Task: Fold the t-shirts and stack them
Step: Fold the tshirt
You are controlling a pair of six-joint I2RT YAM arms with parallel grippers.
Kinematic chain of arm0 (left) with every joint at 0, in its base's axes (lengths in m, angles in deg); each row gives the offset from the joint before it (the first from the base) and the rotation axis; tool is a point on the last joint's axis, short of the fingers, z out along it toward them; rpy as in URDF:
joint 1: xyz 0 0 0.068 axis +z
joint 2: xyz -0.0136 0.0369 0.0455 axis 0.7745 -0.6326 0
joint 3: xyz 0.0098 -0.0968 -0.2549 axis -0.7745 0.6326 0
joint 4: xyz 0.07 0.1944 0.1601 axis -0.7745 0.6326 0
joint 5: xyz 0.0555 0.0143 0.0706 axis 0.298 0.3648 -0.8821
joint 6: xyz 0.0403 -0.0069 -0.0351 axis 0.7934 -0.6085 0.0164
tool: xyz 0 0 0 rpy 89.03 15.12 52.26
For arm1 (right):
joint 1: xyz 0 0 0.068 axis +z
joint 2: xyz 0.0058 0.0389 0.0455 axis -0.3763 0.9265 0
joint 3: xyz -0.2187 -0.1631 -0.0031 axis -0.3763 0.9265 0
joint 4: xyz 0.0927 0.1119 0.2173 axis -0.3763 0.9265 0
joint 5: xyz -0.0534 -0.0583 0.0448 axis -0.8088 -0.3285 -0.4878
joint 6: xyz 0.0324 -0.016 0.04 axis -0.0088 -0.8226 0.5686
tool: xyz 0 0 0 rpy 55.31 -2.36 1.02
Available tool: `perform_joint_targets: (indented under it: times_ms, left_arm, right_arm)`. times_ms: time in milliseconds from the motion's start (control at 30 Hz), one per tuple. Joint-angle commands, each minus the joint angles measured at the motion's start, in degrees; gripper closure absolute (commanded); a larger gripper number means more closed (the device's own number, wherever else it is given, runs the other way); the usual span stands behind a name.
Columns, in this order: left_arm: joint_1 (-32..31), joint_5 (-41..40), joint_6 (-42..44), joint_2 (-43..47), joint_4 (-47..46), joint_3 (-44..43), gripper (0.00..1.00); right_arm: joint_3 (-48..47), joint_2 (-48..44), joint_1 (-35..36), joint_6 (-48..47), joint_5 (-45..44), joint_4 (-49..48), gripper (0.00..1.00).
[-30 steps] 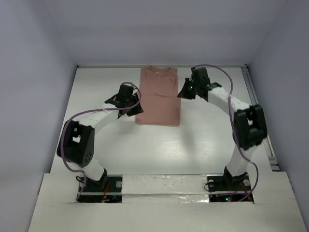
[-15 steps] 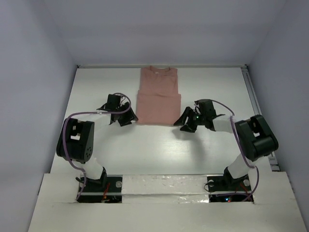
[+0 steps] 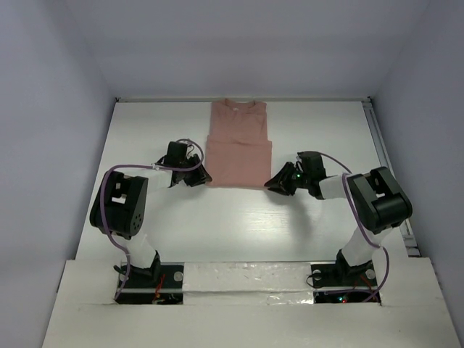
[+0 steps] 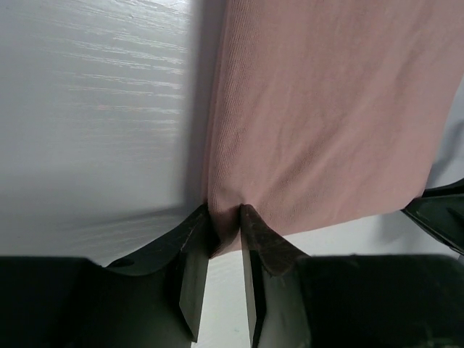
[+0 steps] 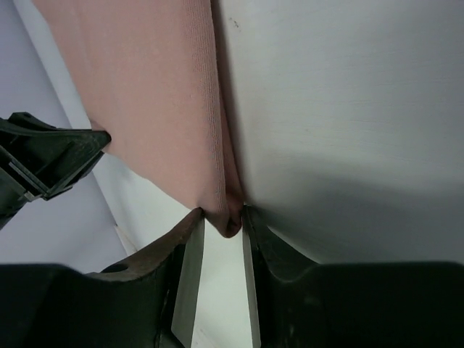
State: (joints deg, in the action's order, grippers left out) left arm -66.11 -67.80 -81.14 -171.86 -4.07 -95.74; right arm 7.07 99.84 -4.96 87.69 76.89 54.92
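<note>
The salmon-pink t-shirt (image 3: 238, 145) lies flat at the back middle of the white table (image 3: 239, 225), folded into a long narrow strip with the collar at the far end. My left gripper (image 3: 201, 176) is low on the table at the strip's near left corner. In the left wrist view it (image 4: 225, 226) is closing on that corner of the t-shirt (image 4: 326, 109). My right gripper (image 3: 273, 183) is at the near right corner. In the right wrist view it (image 5: 223, 221) is closing on that corner of the t-shirt (image 5: 152, 94).
Grey walls close in the table on the left, back and right. A metal rail (image 3: 388, 167) runs along the table's right edge. The two arm bases stand at the near edge.
Both grippers came down from beside the shirt's middle to its near corners and are now closing on them. The right arm swung the farthest, from the back right toward me.
</note>
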Motion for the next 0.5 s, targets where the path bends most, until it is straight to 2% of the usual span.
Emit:
perform_joint_targets:
  times_ms: [0, 33, 233, 300, 333, 467]
  left_arm:
    - [-0.6, -2.5, 1.0, -1.8, 6.1, 2.2, 0.78]
    - [-0.6, -3.1, 1.3, -1.7, 6.3, 2.3, 0.78]
    - [-0.6, -4.8, 1.3, -0.3, 9.1, 1.5, 0.78]
    - [-0.6, -4.8, 1.5, -0.3, 9.8, 1.5, 0.91]
    - [-0.6, -4.8, 1.5, -0.1, 9.9, 1.6, 1.00]
    - [-2.1, -4.2, 3.2, 2.7, 13.7, 3.1, 1.00]
  right_arm:
    - [0.8, 1.8, -0.4, -1.5, -4.7, 0.0, 0.65]
    - [0.1, 2.7, -0.4, -1.9, -4.6, 1.3, 0.66]
    - [-1.4, 3.0, -1.0, -2.8, -4.7, 1.4, 0.91]
    - [-1.4, 3.1, -1.0, -3.1, -4.4, 1.3, 1.00]
    - [-1.4, 3.0, -1.0, -3.3, -4.2, 1.7, 1.00]
    - [1.1, -1.1, -1.0, -5.1, -3.5, 5.8, 1.00]
